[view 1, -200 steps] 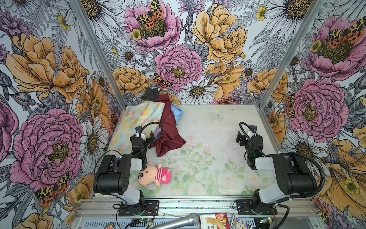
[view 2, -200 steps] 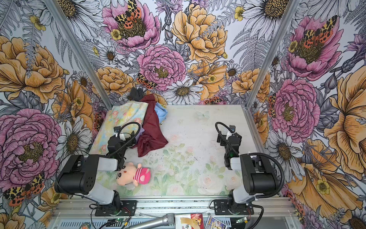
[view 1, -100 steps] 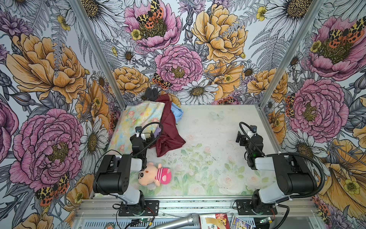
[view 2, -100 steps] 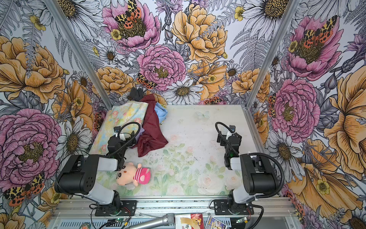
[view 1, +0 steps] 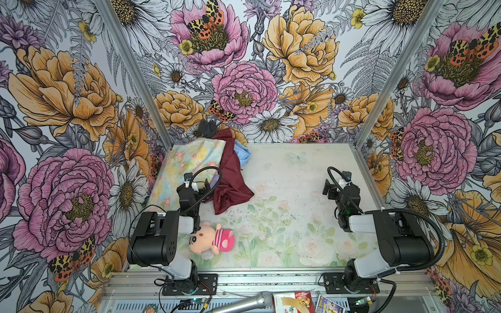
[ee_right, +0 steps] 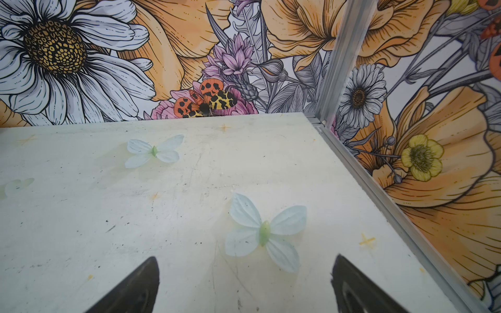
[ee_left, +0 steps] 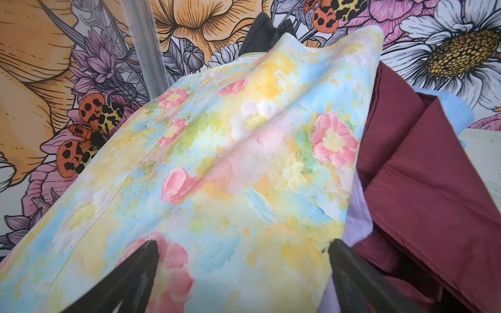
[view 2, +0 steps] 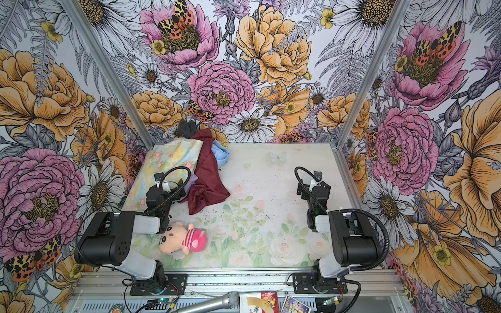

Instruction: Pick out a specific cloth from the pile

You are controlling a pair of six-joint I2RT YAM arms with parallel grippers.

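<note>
One cloth (ee_left: 360, 214) | just beside left pincer (ee_left: 243, 244) | jaws wide apart

Three floral-print walls (view 1: 244, 81) of peonies, daisies and spotted moths, aluminium corner posts (view 1: 130, 67), scuffed pale tabletop (view 1: 298, 184) printed with faint roses and butterflies, even diffuse light.

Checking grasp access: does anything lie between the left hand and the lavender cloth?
Yes. The lavender cloth shows only as a sliver between the overlapping floral sheet and the maroon cloth. The open left hand hovers over that sheet.
</note>
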